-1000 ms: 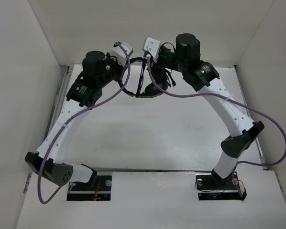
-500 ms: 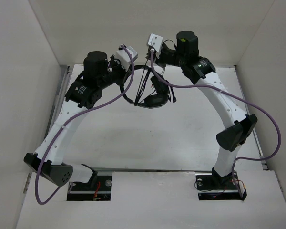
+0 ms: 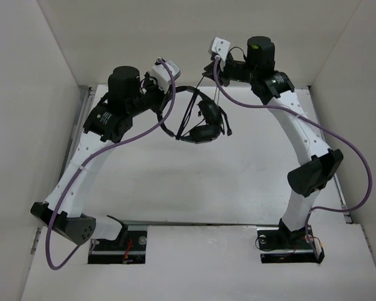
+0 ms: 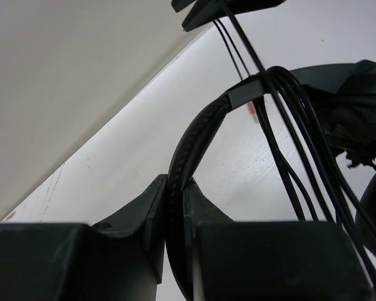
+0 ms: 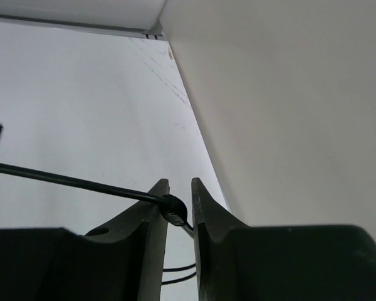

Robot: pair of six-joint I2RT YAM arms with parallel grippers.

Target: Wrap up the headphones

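Jaws on the left gripper [image 4: 175,194] were pressed together on the headband [image 4: 197,135] of the headphones [image 3: 200,125]. They held the set up by the band over the far middle of the counter [image 3: 194,188], earcups hanging low. Whether the cups touched the counter could not be told. Several strands of the thin cable [image 4: 282,125] already lay across the band just beyond that grip. Over on the right came the change. Within the last second the right gripper [image 5: 178,191], jaws pinching the cable, had swung off the headphones, rightward and slightly down. The headphones had barely shifted. The cable now ran straight and taut from band to jaws. That looked like a fresh turn being pulled snug, with the wrap partway along. As for containers, none showed in any view, so nothing was being stowed.
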